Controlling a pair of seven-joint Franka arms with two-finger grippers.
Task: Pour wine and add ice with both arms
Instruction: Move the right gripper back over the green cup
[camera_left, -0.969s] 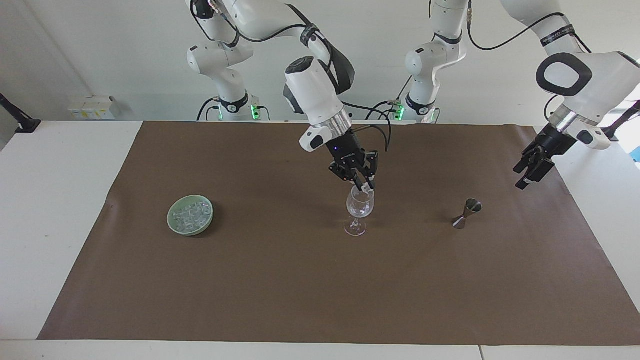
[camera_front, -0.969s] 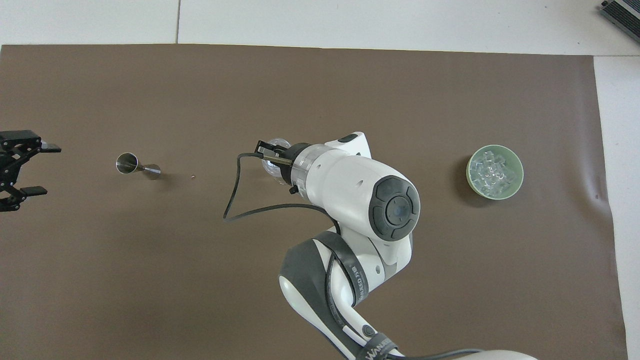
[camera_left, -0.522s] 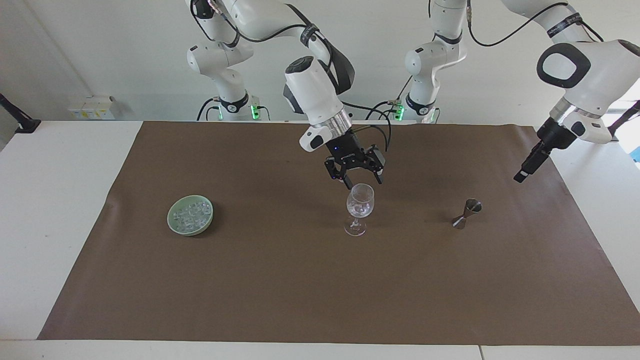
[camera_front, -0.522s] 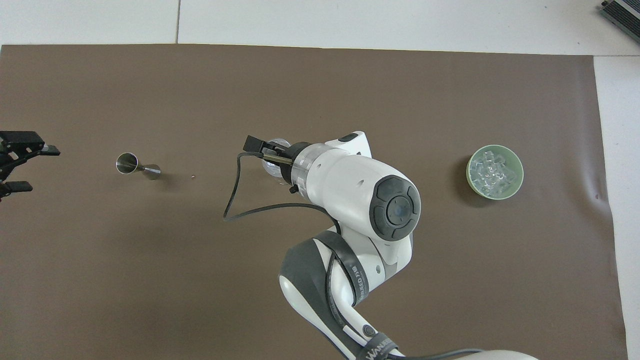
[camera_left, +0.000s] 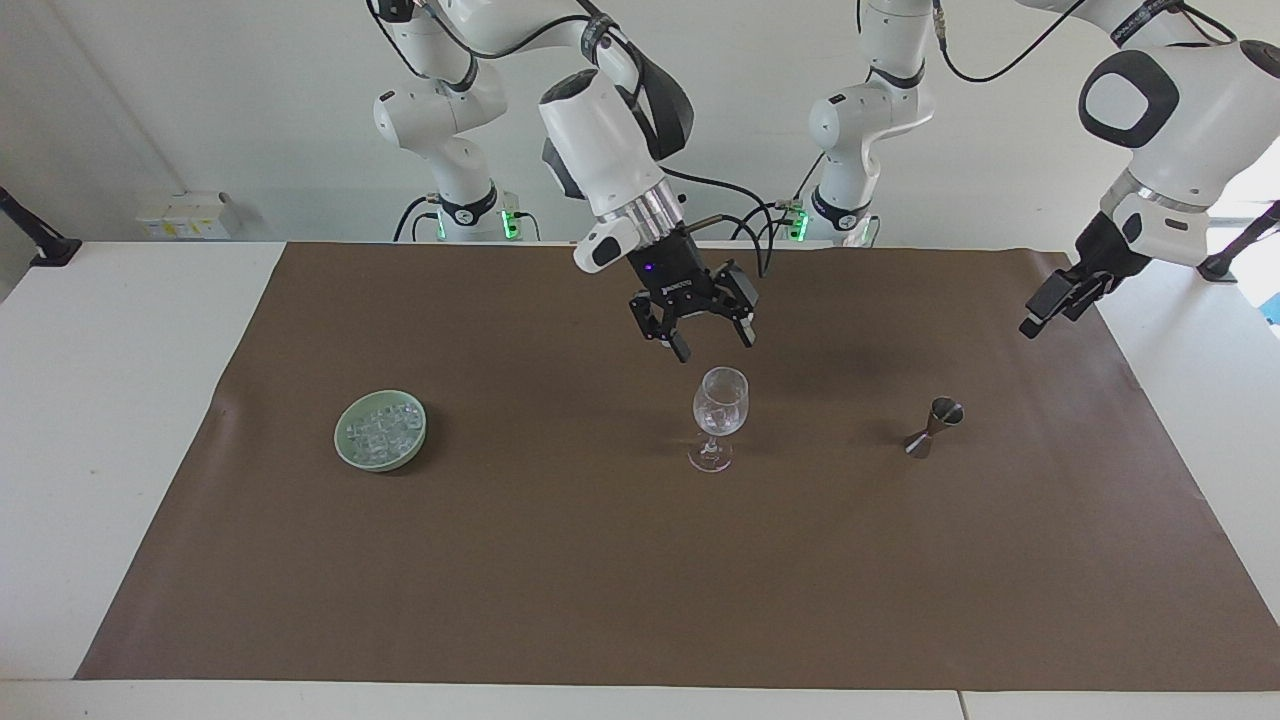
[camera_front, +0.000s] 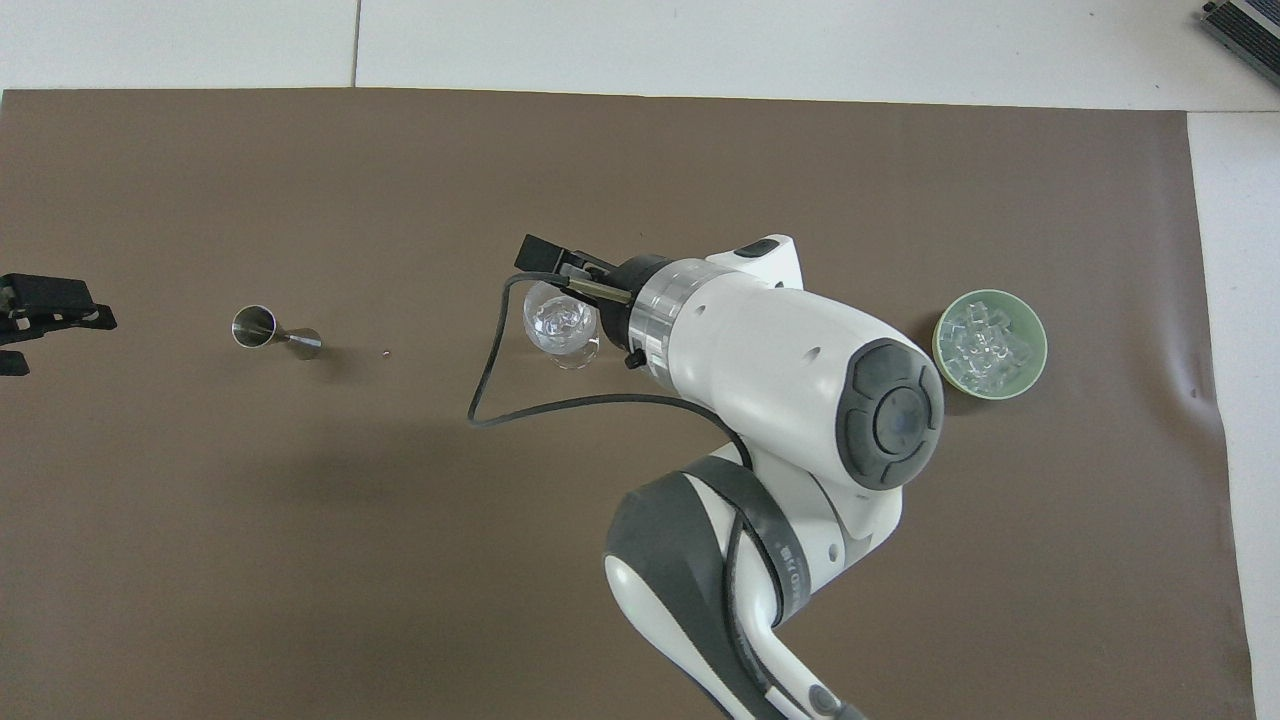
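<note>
From the front, the right gripper (camera_left: 697, 343) hangs open and empty over the wine glass (camera_left: 720, 412). The left gripper (camera_left: 1052, 305) waits, open, over the table's edge.

From above, the ice (camera_front: 988, 342) sits in the green bowl (camera_front: 940, 338), toward the right arm's end. The job looks like adding ice; next, the right arm probably draws back.

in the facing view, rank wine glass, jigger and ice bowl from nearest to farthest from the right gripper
From the open right gripper, raised over the mat:
1. Wine glass, just below the gripper, mid-mat.
2. Jigger, beside the glass toward the left arm's end.
3. Green bowl of ice, toward the right arm's end.
</note>
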